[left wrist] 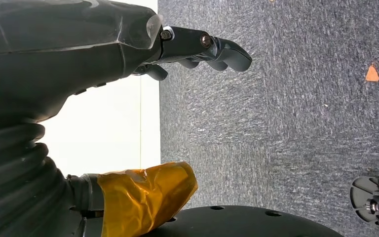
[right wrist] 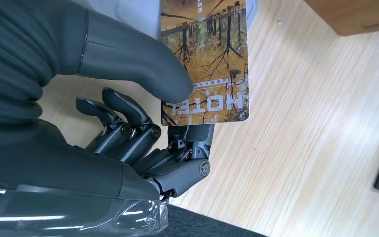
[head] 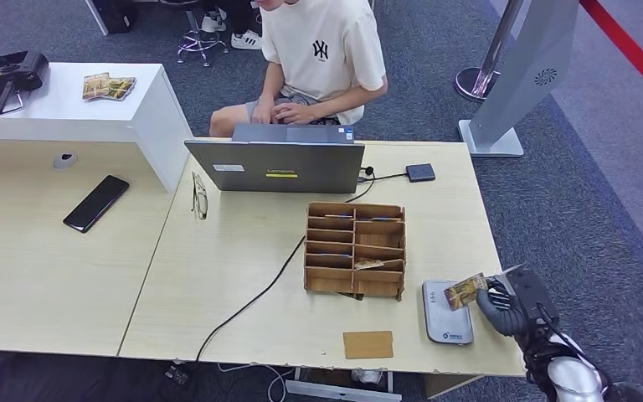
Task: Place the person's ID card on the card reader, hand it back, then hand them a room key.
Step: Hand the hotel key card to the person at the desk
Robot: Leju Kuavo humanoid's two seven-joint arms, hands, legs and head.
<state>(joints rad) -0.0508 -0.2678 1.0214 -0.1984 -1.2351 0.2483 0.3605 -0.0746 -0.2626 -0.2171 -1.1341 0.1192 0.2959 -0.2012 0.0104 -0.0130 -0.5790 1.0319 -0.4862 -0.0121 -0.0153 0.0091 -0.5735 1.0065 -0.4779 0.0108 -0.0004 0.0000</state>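
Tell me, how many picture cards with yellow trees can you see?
3 clusters, maybe more: one card pinched in the right hand over the card reader, one in the wooden organizer, and a small overlapping stack on the white counter; its number is unclear.

card point(right wrist: 212, 59) at upper centre of the right wrist view: "hotel", printed upside down as shown. white t-shirt point(head: 322, 42) at top centre of the head view: interlocked "ny" emblem. laptop point(head: 276, 166) lid label: illegible.
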